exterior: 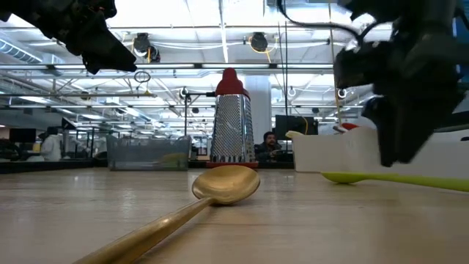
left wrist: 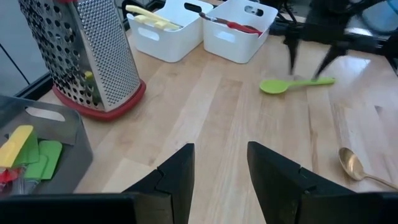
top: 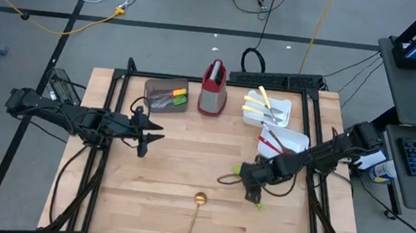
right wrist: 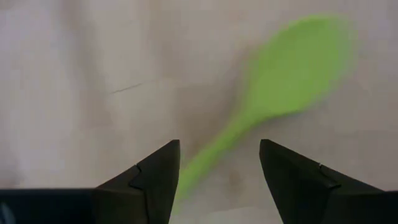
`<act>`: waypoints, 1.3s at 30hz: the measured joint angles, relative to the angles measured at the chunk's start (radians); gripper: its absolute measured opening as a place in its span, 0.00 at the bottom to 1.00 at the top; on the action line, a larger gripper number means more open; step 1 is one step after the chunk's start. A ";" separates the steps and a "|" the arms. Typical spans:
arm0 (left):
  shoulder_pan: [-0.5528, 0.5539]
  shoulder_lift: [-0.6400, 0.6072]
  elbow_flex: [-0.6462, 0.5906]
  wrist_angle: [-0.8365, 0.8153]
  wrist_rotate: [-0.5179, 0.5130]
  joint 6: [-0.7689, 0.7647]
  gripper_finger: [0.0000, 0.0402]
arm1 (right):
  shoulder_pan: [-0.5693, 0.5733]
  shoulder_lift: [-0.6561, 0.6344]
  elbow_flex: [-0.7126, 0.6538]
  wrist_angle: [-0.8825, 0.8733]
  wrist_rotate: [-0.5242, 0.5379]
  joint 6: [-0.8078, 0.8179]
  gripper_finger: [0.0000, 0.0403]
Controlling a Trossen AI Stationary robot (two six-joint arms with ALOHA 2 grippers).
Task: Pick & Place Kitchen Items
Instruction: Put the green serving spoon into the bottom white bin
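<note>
On the right half of the wooden table [top: 188, 160], the right gripper [right wrist: 217, 165] hangs over a green silicone spoon [right wrist: 273, 93], jaws spread and empty, straddling the handle, apparently lined up for a pick. Spoon: flat on the boards, short of the two white trays [top: 276, 127], one holding yellow-handled knives [top: 259, 104], the other a red utensil [top: 270, 142]. Left gripper [left wrist: 221, 168]: waiting near the brown bin [top: 166, 95], jaws parted, nothing held. Bin contents, green and yellow items, show clearly from the left wrist and from above. Gold long-handled spoon [exterior: 220, 187]: alone at the table's near edge; the low view shows its bowl facing up. Grater [top: 212, 89]: upright between bin and trays.
</note>
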 joint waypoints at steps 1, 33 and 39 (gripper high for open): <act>0.000 0.000 0.000 0.000 0.000 0.001 0.38 | -0.003 0.007 0.000 -0.009 0.025 0.030 0.53; 0.000 0.000 0.000 0.001 0.000 0.003 0.38 | -0.036 0.011 -0.191 0.435 0.043 -0.192 0.06; 0.000 0.000 0.000 0.001 0.000 0.012 0.38 | -0.030 -0.001 -0.104 0.626 -0.054 -0.445 0.08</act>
